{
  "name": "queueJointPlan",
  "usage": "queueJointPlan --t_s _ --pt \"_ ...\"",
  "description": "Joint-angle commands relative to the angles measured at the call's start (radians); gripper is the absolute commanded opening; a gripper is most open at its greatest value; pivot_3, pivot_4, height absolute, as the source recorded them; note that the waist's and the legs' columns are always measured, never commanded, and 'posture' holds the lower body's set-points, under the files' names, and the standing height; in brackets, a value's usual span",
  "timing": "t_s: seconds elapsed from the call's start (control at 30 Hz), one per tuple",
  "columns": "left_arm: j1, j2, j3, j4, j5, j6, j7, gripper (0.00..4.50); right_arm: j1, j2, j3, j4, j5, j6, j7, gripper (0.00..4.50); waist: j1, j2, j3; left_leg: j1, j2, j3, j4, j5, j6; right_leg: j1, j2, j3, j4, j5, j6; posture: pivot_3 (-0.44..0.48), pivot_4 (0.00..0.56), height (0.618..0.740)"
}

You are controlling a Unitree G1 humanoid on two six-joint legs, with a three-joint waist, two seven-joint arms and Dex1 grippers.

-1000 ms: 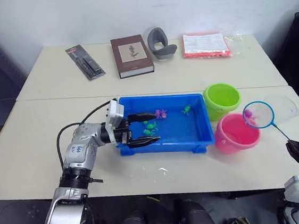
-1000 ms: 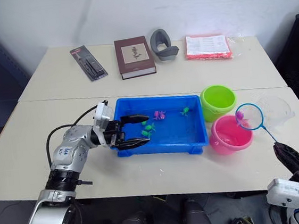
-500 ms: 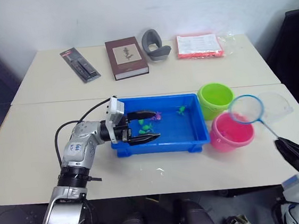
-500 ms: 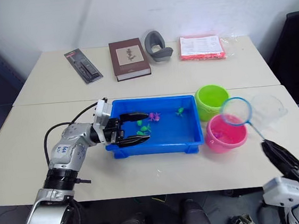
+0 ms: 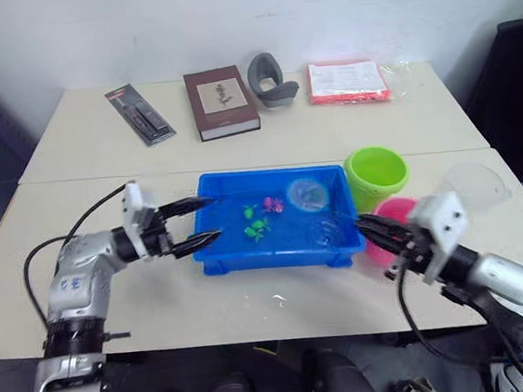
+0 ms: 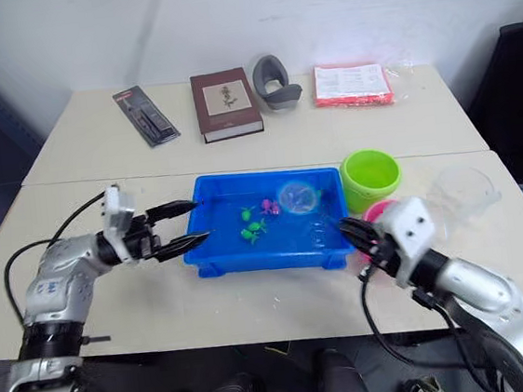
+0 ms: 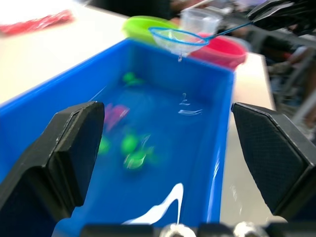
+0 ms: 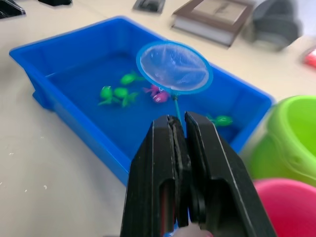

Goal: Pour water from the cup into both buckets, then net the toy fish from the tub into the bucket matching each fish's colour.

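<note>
- Nearest the camera, the right gripper (image 8: 178, 129) is seen clenched on the thin blue stick handle of the small round fine-mesh net with a light blue hoop (image 8: 174, 66), which is held over the shallow rectangular bright blue plastic tub (image 5: 219, 258), toward the tub's end nearer the buckets.
- The net's mesh appears empty, so a fresh scoop is judged to be in preparation.
- The left gripper (image 5: 201, 223) is held with its two black fingers spread apart, released, at the tub's opposite end; whether the rim is touched cannot be told.
- Inside the tub, water is visible, with tiny plastic toy fish lying in it: three bright green fish (image 8: 116, 92) close together near the tub's middle, two pink fish (image 8: 157, 93) just beside them, and another green fish (image 8: 220, 120) toward the tub's bucket end.
- Just beside the tub's right end, the small round bright pink plastic bucket (image 5: 401, 209) is partly hidden by the right arm; the lime green plastic bucket (image 5: 377, 173) stands just behind it, touching or nearly so.
- Beyond the pink bucket from the tub, the large clear plastic cup (image 5: 475, 184) stands on the table.
- Pouring is judged finished, though the buckets' contents cannot be made out; at least six fish are left to be netted.
</note>
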Motion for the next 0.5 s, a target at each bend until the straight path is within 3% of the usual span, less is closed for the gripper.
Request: queueJointPlan --t_s 0.03,0.2,0.5 --pt "0.027 0.014 0.033 -0.058 -0.016 -0.013 0.022 4.44 -0.126 0.009 0.066 0.046 -0.086 0.103 -0.028 0.0 0.009 0.0 0.0 -0.001 0.0 0.0 0.0 0.0 0.0 -0.001 0.0 -0.001 0.0 0.0 0.0 0.0 0.15 0.74" --pt "0.055 0.015 0.04 -0.094 -0.021 -0.012 0.038 4.44 -0.242 -0.006 0.129 0.1 -0.214 0.139 0.003 0.0 0.02 0.0 0.0 -0.003 -0.002 0.001 0.001 -0.001 0.001 -0.002 -0.001 0.0 -0.002 0.0 0.0 0.0 0.15 0.74" --pt "0.078 0.013 0.029 -0.149 -0.021 0.005 0.056 4.44 -0.271 -0.027 0.15 0.127 -0.37 0.166 0.047 0.0 0.014 0.0 0.0 -0.004 -0.001 0.003 0.0 -0.001 0.002 -0.002 0.001 0.001 -0.001 0.001 0.002 0.0 0.15 0.74"
